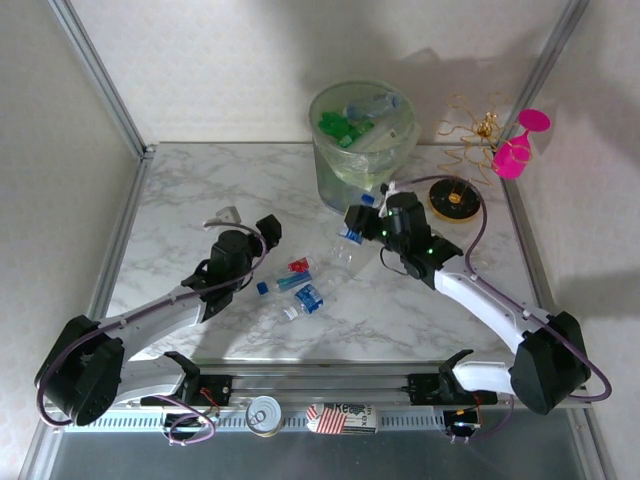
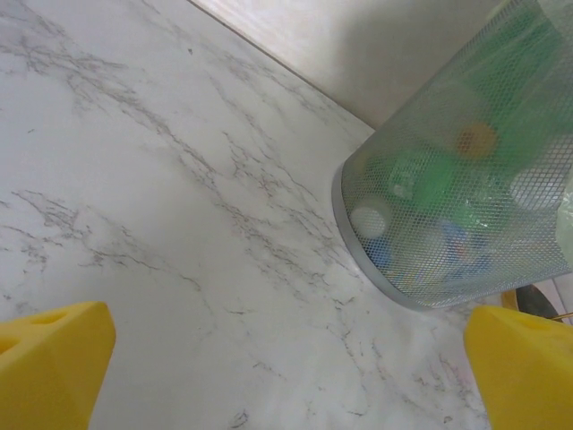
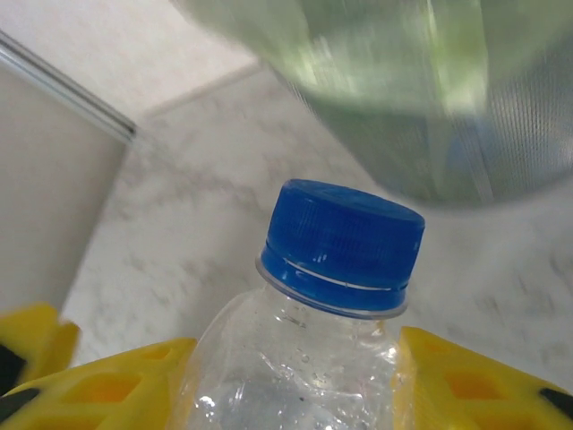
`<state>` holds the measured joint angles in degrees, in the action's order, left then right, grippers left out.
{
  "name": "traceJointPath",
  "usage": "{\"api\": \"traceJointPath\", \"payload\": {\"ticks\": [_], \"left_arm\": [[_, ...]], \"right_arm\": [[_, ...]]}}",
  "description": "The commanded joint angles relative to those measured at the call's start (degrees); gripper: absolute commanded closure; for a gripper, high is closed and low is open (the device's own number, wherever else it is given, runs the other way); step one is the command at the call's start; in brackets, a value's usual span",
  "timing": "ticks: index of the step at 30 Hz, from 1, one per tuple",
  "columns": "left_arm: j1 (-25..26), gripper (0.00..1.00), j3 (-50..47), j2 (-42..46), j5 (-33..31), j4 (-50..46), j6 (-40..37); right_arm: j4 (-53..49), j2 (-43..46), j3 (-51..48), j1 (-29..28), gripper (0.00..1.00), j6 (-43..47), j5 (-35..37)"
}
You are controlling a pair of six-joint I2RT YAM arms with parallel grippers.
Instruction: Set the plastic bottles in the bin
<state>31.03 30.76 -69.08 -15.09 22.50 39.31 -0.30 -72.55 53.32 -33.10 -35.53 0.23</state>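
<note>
My right gripper point(image 3: 295, 381) is shut on a clear plastic bottle point(image 3: 343, 235) with a blue cap, its yellow fingers point(image 3: 466, 381) pressing the bottle's shoulders. In the top view this gripper point(image 1: 362, 216) is just in front of the bin point(image 1: 362, 140), a pale green lined bucket holding green and clear bottles; the held bottle's cap point(image 1: 368, 200) points toward it. Three small bottles point(image 1: 297, 283) lie mid-table. My left gripper point(image 1: 270, 232) stands open above bare marble, left of those bottles. Its wrist view shows the bin point(image 2: 448, 197) ahead to the right, with nothing between its fingers point(image 2: 54, 358).
A pink goblet point(image 1: 520, 148), a gold wire stand point(image 1: 474, 128) and a round black disc point(image 1: 455, 199) stand to the right of the bin. A small white camera sits on the left gripper. A tin can point(image 1: 265, 415) and a printed box point(image 1: 340, 417) sit below the table's front rail.
</note>
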Motion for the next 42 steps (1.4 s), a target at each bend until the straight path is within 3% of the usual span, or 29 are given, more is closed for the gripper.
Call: {"api": "traceJointPath", "payload": {"ticks": [1, 12, 16, 28, 32, 39, 42], "left_arm": [[-0.2, 0.0, 1.7, -1.0, -1.4, 1.0, -1.2], [-0.3, 0.01, 1.9, -1.1, -1.7, -0.6, -1.3], [-0.3, 0.0, 2.0, -1.0, -1.3, -0.8, -1.2], [-0.3, 0.0, 2.0, -1.0, 0.2, -2.5, -1.6], [-0.3, 0.0, 1.8, -0.9, 0.1, -3.6, -2.0], [-0.3, 0.0, 1.8, -1.4, 0.6, -3.5, -2.5], [-0.3, 0.0, 1.8, -1.3, 0.7, -3.5, -2.5]], "right_arm": [[7.1, -2.8, 5.4, 2.5, 0.6, 4.6, -0.9], [16.5, -12.3, 21.0, 9.7, 0.61, 8.3, -7.1], [19.6, -15.6, 25.9, 11.1, 0.61, 10.3, -6.1], [22.5, -36.1, 46.0, 14.6, 0.6, 11.7, -4.4], [19.9, -41.5, 51.8, 14.6, 0.59, 10.8, -7.5], [17.2, -45.3, 55.2, 14.5, 0.41, 8.7, -7.6], [17.1, -44.6, 55.5, 14.6, 0.23, 8.6, -7.5]]}}
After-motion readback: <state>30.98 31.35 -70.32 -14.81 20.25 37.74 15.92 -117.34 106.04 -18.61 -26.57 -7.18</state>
